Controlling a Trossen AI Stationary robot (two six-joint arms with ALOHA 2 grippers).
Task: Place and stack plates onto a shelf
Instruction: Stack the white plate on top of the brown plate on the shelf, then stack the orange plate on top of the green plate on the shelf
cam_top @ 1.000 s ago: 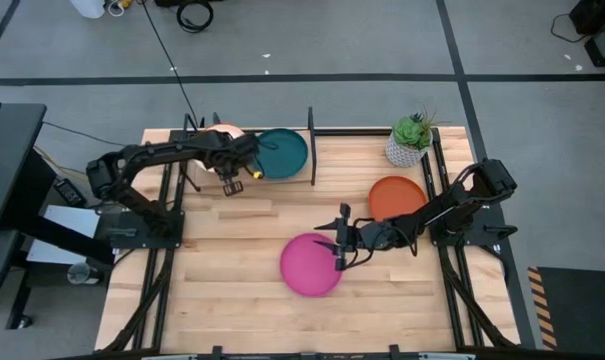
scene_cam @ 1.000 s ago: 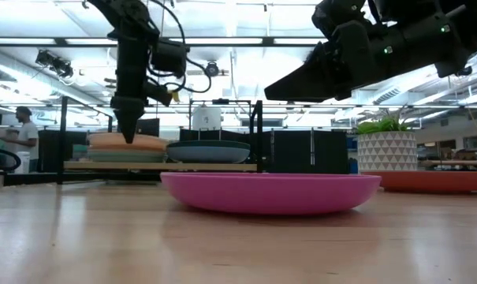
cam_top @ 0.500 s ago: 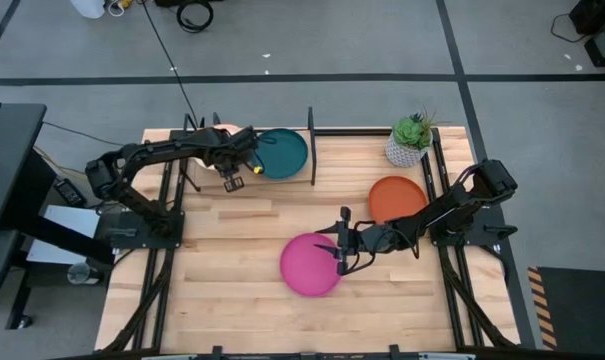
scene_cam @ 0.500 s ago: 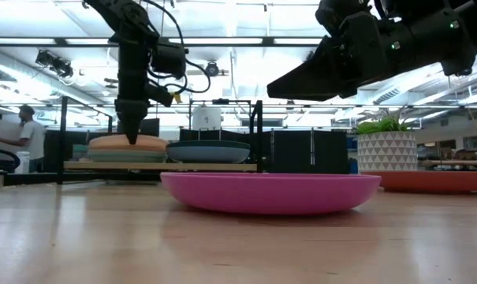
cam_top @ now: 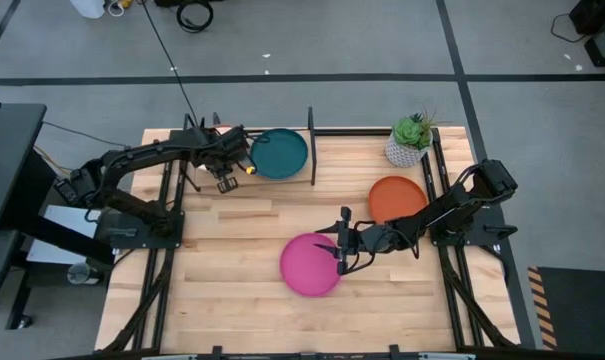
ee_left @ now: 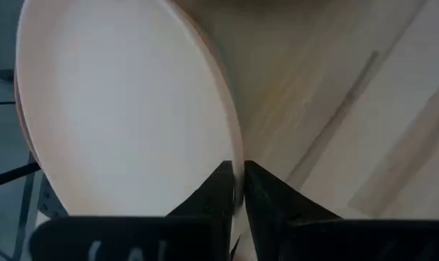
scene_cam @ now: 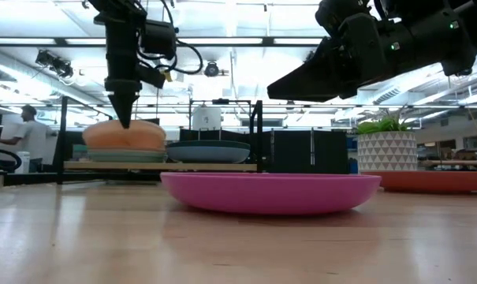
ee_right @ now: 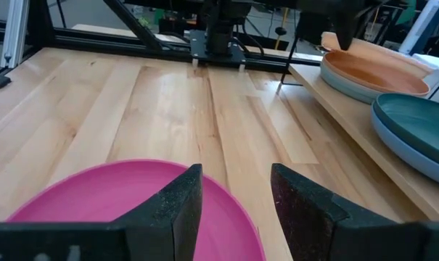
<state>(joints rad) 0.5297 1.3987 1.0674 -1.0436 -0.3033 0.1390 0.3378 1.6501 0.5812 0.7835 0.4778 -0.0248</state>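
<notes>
My left gripper [cam_top: 226,178] [scene_cam: 126,120] is at the shelf [cam_top: 282,181] [scene_cam: 183,166], shut on the cream-peach plate [scene_cam: 128,136] [ee_left: 125,109], the top of a stack [scene_cam: 116,156] at the shelf's left. The dark teal plate [cam_top: 280,153] [scene_cam: 208,150] lies flat on the shelf beside that stack. The magenta plate [cam_top: 308,265] [scene_cam: 270,193] [ee_right: 117,206] rests on the tabletop. My right gripper [cam_top: 340,247] [ee_right: 234,203] hovers open above its right rim without touching. Farther right, the orange-red plate [cam_top: 396,197] [scene_cam: 439,180] lies on the table. My left gripper pinches the cream-peach plate's near rim [ee_left: 235,156] between its two fingers [ee_left: 218,190], one on the upper face and one underneath. It comes from above, pointing down. The plate is tilted, the held rim raised and the far side [scene_cam: 147,147] on the stack.
A potted plant [cam_top: 410,140] [scene_cam: 386,150] stands at the table's far right corner. The shelf's black upright bars [cam_top: 311,145] [scene_cam: 258,134] rise beside the dark teal plate. Bare tabletop [cam_top: 222,270] spreads left of the magenta plate. A person [scene_cam: 21,138] is in the room behind.
My left gripper has risen a little at the stack and drawn slightly toward the table's far-left. The cream-peach plate, flat before, is now tipped, its near rim lifted while its far side stays on the stack. My right arm has kept still.
</notes>
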